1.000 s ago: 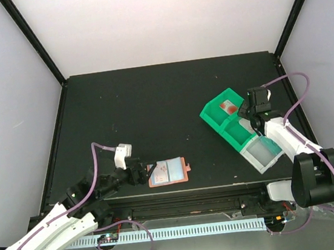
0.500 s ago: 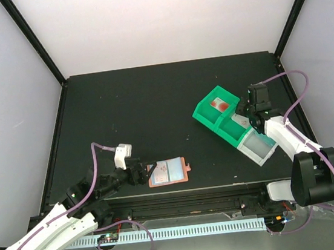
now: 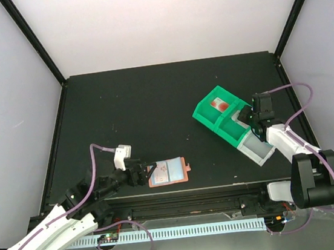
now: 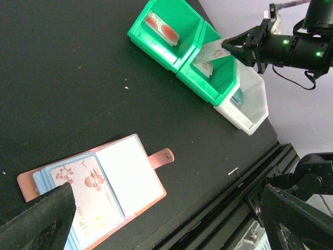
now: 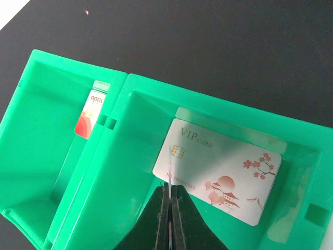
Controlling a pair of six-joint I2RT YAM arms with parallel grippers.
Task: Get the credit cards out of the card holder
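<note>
The salmon card holder [image 3: 168, 172] [image 4: 132, 174] lies open near the table's front edge. A white credit card [image 4: 86, 194] with red blossoms lies in its left pocket. My left gripper [image 3: 138, 172] [image 4: 166, 226] stands open at the holder's left end, with nothing between its fingers [image 4: 39, 221]. My right gripper [image 3: 244, 116] [image 5: 170, 186] is shut on a thin pale card [image 5: 169, 174] [image 4: 209, 51], seen edge-on, over the middle green bin [image 5: 135, 208]. Another white blossom card [image 5: 218, 169] lies in that bin. A red and white card [image 5: 88, 112] leans in the far green bin [image 3: 209, 115].
A white bin [image 3: 256, 149] [image 4: 252, 104] adjoins the green bins on the near right and holds something bluish. The metal rail [image 3: 182, 199] with the arm bases runs along the table's front edge, close in front of the holder.
The row of bins slid a little to the left. My right wrist swung right and lower, still shut on its card. The left arm has barely moved.
</note>
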